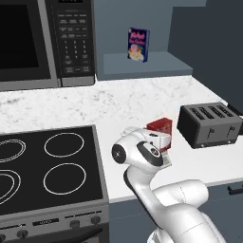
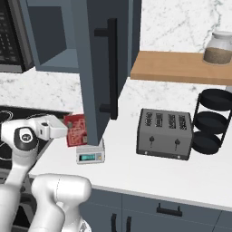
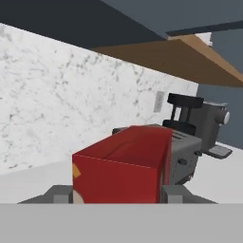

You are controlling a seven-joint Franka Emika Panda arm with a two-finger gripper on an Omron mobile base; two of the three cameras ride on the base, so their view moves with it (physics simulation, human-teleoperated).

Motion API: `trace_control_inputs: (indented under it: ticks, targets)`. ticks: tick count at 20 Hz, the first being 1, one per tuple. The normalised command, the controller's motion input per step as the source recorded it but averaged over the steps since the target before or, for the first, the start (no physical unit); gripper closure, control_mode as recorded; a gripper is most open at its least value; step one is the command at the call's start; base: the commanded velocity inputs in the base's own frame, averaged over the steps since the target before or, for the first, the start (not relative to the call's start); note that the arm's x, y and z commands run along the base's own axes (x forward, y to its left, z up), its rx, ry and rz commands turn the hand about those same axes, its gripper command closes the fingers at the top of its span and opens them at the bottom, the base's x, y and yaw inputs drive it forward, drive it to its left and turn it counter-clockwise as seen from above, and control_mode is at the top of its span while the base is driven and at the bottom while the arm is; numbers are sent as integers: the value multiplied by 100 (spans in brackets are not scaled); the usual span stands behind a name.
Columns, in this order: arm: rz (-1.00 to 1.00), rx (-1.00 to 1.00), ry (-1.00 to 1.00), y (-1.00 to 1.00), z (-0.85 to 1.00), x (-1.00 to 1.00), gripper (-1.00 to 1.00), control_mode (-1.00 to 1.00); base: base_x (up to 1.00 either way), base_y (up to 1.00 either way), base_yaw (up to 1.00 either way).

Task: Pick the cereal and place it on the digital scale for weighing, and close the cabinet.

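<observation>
The cereal (image 2: 75,130) is pinched between the jaws of the gripper (image 2: 68,130), held just above the digital scale (image 2: 90,155) near the table's front edge. The cabinet (image 2: 100,68) door stands open.

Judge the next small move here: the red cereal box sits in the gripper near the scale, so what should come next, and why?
Probably ease the cereal sideways until it is over the digital scale's platform, then lower it. The gripper has its fingers on either side of the box, which hangs just beside and above the scale, not yet on it. The cabinet door stands open, so closing comes afterwards.
</observation>
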Motion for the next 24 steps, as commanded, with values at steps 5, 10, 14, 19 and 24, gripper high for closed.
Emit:
trace_control_inputs:
  ticks: [5,10,14,19,24]
  targets:
    - [0,0,-6,-4,-28,26,100,-100,0,0,0]
    - [0,0,-4,-1,-26,16,100,-100,0,0,0]
    - [0,0,-2,0,-25,26,100,-100,0,0,0]
    - [0,1,0,0,-22,20,100,-100,0,0,0]
    - [0,0,0,-3,-21,14,100,-100,0,0,0]
